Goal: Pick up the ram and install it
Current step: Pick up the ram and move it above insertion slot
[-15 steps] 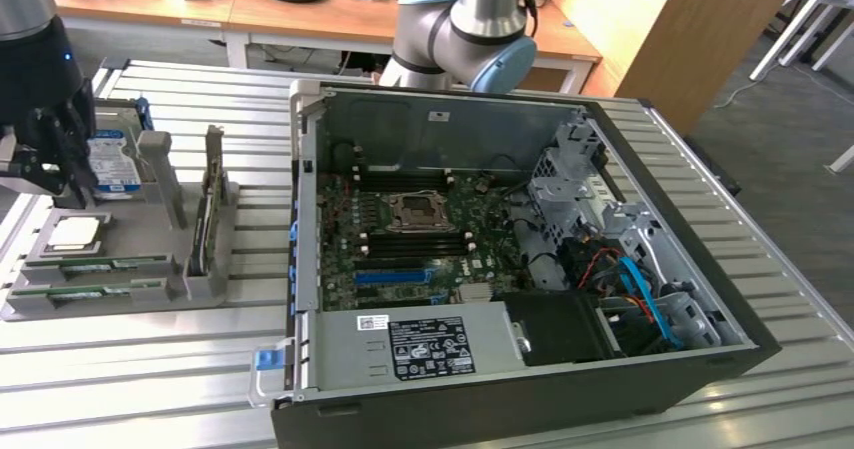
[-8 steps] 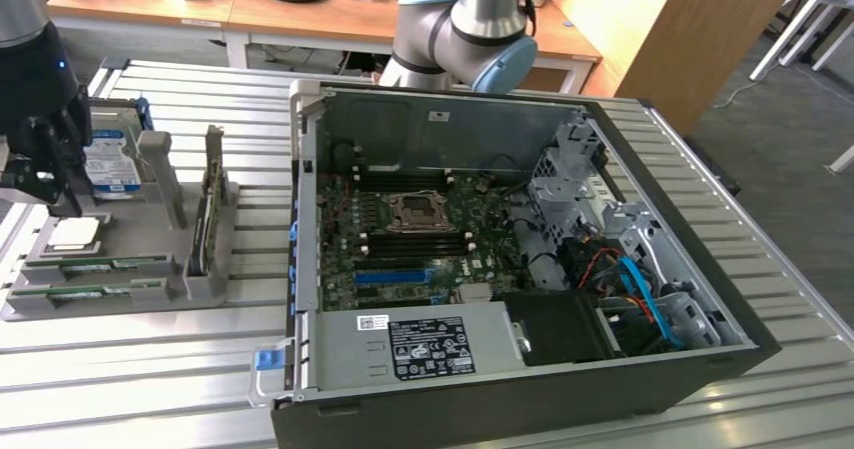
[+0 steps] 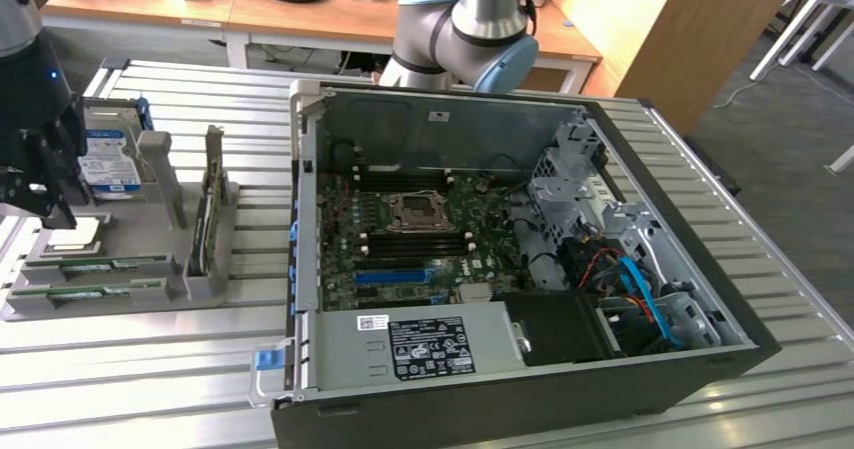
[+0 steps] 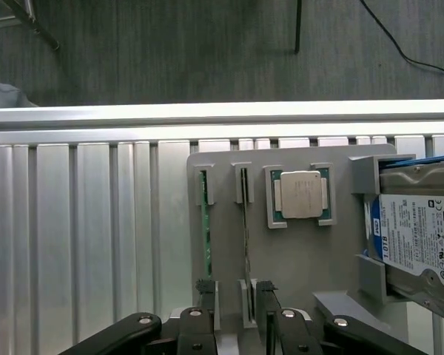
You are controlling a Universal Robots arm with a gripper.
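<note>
Exterior view: the gripper (image 3: 51, 209) hangs over the gray holder (image 3: 207, 289), at nine o'clock from the computer case (image 3: 534, 409). Its fingers (image 4: 206, 303) are spread wide and hold nothing. The ram (image 4: 245, 222) stands on edge in the holder, just below them.

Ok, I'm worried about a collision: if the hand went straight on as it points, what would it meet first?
Likely the ram stick standing on edge in the grey holder, between the fingers of the open hand; height is unclear.

You work in an office-like robotics lab: a robot arm (image 3: 487, 19), a ribbed metal bench (image 3: 134, 369), an opened computer case (image 3: 441, 129), wooden desks (image 3: 160, 9), grey carpet (image 3: 787, 139).
</note>
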